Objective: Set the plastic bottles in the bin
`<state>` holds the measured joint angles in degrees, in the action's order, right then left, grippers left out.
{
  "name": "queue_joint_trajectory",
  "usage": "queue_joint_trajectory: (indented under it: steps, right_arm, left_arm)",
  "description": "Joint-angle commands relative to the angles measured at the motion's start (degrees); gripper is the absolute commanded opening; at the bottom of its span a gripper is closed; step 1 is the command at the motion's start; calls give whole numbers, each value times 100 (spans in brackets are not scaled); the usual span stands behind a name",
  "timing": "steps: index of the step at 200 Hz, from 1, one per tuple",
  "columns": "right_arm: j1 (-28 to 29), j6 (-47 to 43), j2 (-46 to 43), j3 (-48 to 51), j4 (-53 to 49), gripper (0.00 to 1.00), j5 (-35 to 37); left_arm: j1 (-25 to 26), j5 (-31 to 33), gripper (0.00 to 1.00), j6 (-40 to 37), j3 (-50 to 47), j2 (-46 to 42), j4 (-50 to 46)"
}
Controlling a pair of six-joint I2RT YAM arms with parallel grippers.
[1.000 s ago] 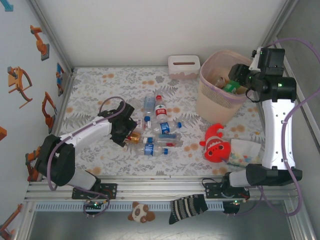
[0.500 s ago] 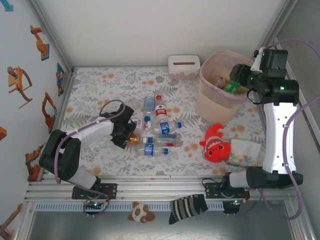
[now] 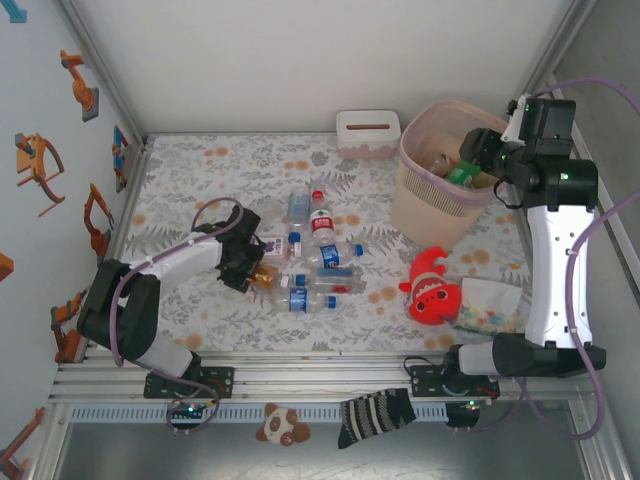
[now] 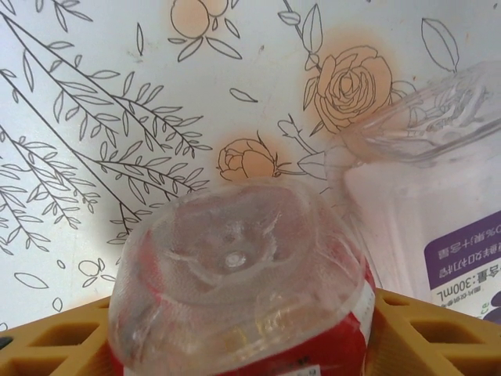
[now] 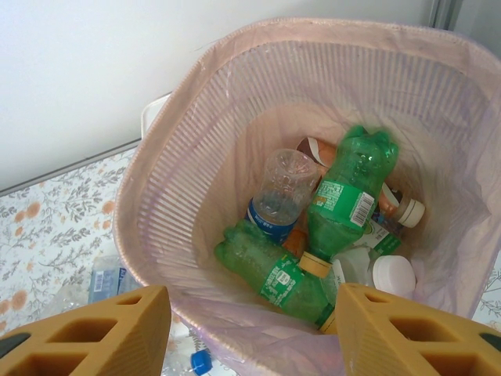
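Partly done. Several bottles (image 5: 344,196) already down in bin (image 5: 156,196), directly beneath right claw (image 5: 250,317), spread wide and empty. Left claw (image 3: 252,268) still part open around red-labelled bottle (image 4: 235,290); roughly eight loose bottles (image 3: 322,262) just beside it, left to move.

Twin robot arms wear white shells and black joints: the left arm (image 3: 180,258) and the right arm (image 3: 550,260), each looped with lilac cable (image 3: 590,79). A green light (image 3: 562,172) glows on the right wrist, above ochre, lattice-moulded fingers (image 5: 94,333).
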<state>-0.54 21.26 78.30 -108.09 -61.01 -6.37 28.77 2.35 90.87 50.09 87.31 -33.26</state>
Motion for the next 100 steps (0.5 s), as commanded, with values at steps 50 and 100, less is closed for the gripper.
queue_joint_trajectory:
  steps: [50, 100]
  right_arm:
    - [40, 140, -227, -19, 85, 56, -7]
    - [45, 133, -357, 58, 244, 56, -124]
  left_arm:
    - [-144, 516, 58, -218, -30, -819, -573]
    - [-175, 1130, 56, -1067, 56, -1907, -650]
